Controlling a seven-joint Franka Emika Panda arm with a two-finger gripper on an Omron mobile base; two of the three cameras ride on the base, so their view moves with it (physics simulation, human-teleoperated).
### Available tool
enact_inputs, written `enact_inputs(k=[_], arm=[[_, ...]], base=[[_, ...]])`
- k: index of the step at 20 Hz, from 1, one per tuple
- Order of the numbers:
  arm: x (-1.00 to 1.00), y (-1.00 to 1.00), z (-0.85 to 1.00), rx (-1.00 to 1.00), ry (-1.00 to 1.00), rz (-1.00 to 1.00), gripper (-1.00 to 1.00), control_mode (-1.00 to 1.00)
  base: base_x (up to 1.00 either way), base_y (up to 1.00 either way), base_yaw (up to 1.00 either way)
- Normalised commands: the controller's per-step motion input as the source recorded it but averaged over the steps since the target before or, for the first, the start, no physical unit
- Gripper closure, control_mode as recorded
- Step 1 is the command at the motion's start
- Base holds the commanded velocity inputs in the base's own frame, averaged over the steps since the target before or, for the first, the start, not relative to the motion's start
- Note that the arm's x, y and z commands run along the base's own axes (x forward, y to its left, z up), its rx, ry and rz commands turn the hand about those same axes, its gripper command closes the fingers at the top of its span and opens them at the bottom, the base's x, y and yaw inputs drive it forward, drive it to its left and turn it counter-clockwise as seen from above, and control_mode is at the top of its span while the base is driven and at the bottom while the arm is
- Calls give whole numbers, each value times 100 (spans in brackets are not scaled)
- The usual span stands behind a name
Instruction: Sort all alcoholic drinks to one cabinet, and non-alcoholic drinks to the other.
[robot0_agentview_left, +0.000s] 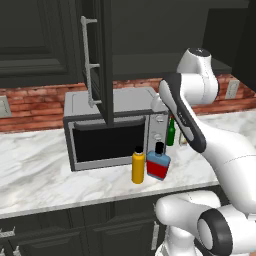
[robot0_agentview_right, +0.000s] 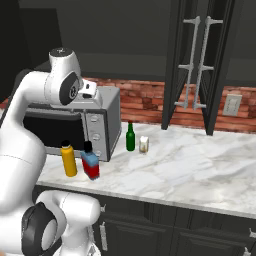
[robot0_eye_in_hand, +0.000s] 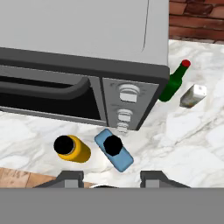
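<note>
Robot arm hides part of the pale cream container (robot0_agentview_left: 183, 138), but most of the green bottle (robot0_agentview_left: 171, 132) shows (left base view).

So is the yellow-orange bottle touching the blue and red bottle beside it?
Apart. The hand view looks down on the yellow-orange bottle and the blue and red bottle, with a strip of marble counter showing between them.

Yellow-orange bottle (robot0_eye_in_hand: 72, 148): cylindrical, black cap, upright on the marble counter in front of the microwave door. Flat-sided bottle (robot0_eye_in_hand: 114, 150): blue above, red below, black cap, upright, just beside the yellow-orange bottle at its 3 o'clock in the hand view. Green bottle (robot0_eye_in_hand: 173, 82): slim, dark glass, red cap, upright beside the microwave's right side. Cream container (robot0_eye_in_hand: 193, 96): small, pale, close at the green bottle's 3 o'clock.
</note>
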Motion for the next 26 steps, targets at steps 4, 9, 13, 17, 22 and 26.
enact_inputs(k=[4, 9, 13, 17, 22, 26], arm=[[-7, 0, 0, 0, 0, 0, -100, -100], [-16, 0, -4, 0, 0, 1, -100, -100], [-17, 0, -13, -2, 3, 5, -100, -100], [-15, 0, -17, -2, 2, 7, -100, -100], [-12, 0, -16, 0, 2, 7, -100, -100], [-8, 0, -16, 0, 4, 8, -100, -100]], base=[[0, 0, 0], [0, 0, 0], [0, 0, 0], [0, 0, 0], [0, 0, 0], [0, 0, 0]])
